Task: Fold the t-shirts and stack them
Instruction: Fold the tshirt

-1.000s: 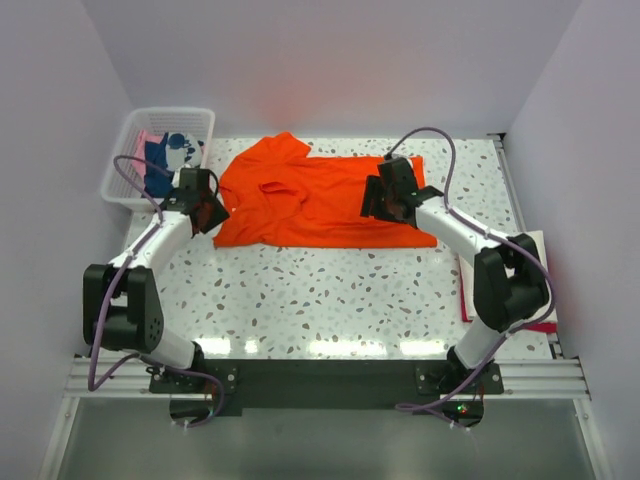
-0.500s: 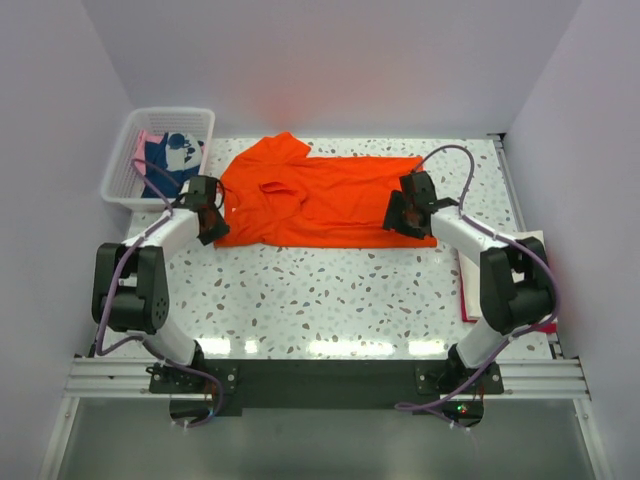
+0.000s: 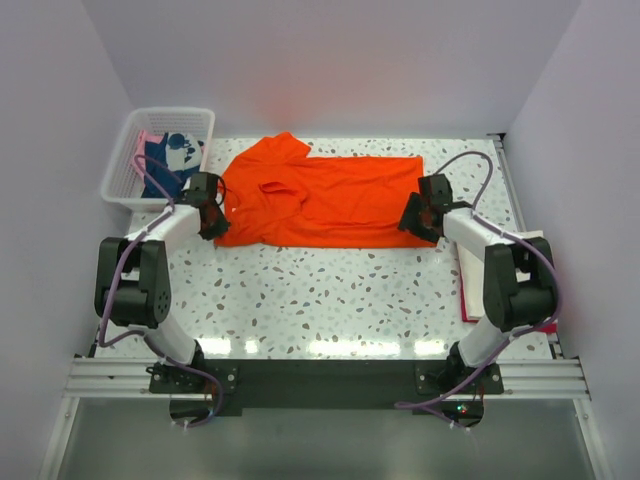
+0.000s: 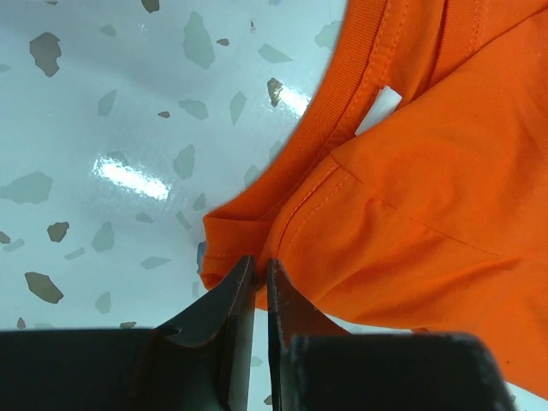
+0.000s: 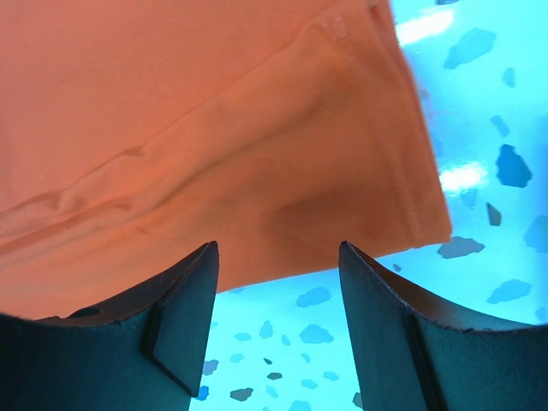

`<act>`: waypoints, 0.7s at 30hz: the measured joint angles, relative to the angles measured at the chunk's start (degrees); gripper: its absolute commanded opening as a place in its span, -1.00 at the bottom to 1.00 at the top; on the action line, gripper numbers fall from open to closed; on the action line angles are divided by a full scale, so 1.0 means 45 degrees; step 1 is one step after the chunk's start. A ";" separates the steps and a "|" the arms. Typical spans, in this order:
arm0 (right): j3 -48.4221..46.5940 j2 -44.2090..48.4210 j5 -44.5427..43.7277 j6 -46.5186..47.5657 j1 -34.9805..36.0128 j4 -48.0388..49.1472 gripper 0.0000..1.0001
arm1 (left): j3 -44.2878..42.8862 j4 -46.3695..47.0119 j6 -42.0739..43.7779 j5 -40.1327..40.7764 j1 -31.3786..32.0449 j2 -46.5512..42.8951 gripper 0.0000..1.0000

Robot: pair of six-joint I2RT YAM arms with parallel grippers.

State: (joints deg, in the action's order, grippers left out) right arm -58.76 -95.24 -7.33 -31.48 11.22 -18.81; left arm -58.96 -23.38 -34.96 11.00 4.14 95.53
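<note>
Speckled white tabletop [image 3: 330, 290] carries everything. Left of the orange t-shirt [image 3: 320, 200] stands a white mesh basket [image 3: 125, 165] with navy and pink cloth [image 3: 158, 160] inside. At the shirt's near left corner the left gripper [image 4: 261, 264] has its fingers nearly together, pinching the folded hem. The shirt lies spread flat mid-table. Over its near right corner the right gripper [image 5: 278, 257] hovers, jaws wide apart, holding nothing.

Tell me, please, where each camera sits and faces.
Top external: above and behind, looking down on the bright orange cloth t-shirt; left arm and right arm show.
Left wrist: on the left gripper, facing the shirt's edge; close-set fingers show.
Right wrist: on the right gripper, facing the shirt's corner; spread fingers show.
All share the shirt.
</note>
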 measured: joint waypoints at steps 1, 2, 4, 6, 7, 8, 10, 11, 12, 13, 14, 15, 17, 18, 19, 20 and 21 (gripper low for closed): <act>0.0019 -0.0010 0.0000 -0.0024 -0.0131 0.0005 0.21 | -0.0019 0.0005 0.0024 -0.0019 0.0000 0.0024 -0.77; 0.0019 -0.0019 0.0000 -0.0078 -0.0262 0.0029 0.19 | -0.0039 0.0015 0.0034 -0.0034 0.0000 0.0053 -0.84; 0.0019 -0.0058 0.0000 -0.0141 -0.0447 0.0092 0.17 | -0.0049 0.0024 0.0039 -0.0063 0.0000 0.0078 -0.87; 0.0005 -0.0262 0.0000 -0.0204 -0.0573 0.0170 0.15 | -0.0078 0.0024 0.0044 -0.0078 0.0000 0.0107 -0.93; -0.0024 -0.0452 0.0000 -0.0238 -0.0593 0.0180 0.15 | -0.0102 0.0029 0.0049 -0.0078 0.0000 0.0117 -0.95; -0.0039 -0.0636 0.0000 -0.0248 -0.0593 0.0204 0.15 | -0.0121 0.0019 0.0053 -0.0078 0.0000 0.0121 -0.99; -0.0053 -0.1098 -0.0010 -0.0262 -0.0602 0.0189 0.13 | -0.0194 0.0015 0.0073 -0.0078 0.0000 0.0146 -1.00; -0.0146 -0.1146 -0.0005 -0.0296 -0.0607 0.0194 0.11 | -0.0257 0.0005 0.0092 -0.0073 0.0000 0.0155 -1.00; -0.0209 -0.1180 0.0010 -0.0330 -0.0612 0.0243 0.11 | -0.0345 -0.0015 0.0136 -0.0073 0.0000 0.0180 -1.00; -0.0243 -0.1268 0.0019 -0.0345 -0.0646 0.0282 0.11 | -0.0447 -0.0015 0.0175 -0.0068 0.0000 0.0204 -1.00; -0.0282 -0.1321 0.0073 -0.0374 -0.0680 0.0282 0.11 | -0.0534 -0.0034 0.0238 -0.0063 0.0000 0.0228 -1.00; -0.0291 -0.1326 0.0131 -0.0393 -0.0748 0.0306 0.11 | -0.0636 -0.0034 0.0277 -0.0058 0.0000 0.0248 -1.00; -0.0296 -0.1336 0.0238 -0.0442 -0.0884 0.0330 0.11 | -0.0806 -0.0058 0.0369 0.0015 -0.0005 0.0248 -1.00; -0.0296 -0.1336 0.0272 -0.0452 -0.0952 0.0340 0.11 | -0.0889 -0.0068 0.0379 0.0078 -0.0010 0.0248 -1.00; -0.0296 -0.1336 0.0306 -0.0457 -0.1015 0.0345 0.11 | -0.0967 -0.0087 0.0403 0.0160 -0.0010 0.0253 -1.00; -0.0296 -0.1336 0.0359 -0.0461 -0.1093 0.0350 0.11 | -0.1044 -0.0117 0.0418 0.0257 -0.0015 0.0253 -1.00; -0.0296 -0.1336 0.0447 -0.0476 -0.1175 0.0350 0.11 | -0.1122 -0.0151 0.0476 0.0335 -0.0024 0.0253 -1.00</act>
State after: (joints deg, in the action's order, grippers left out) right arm -60.10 -101.25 -5.32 -33.63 5.93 -17.23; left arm -64.01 -24.05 -32.82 12.51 4.03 96.66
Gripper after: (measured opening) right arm 0.556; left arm 0.014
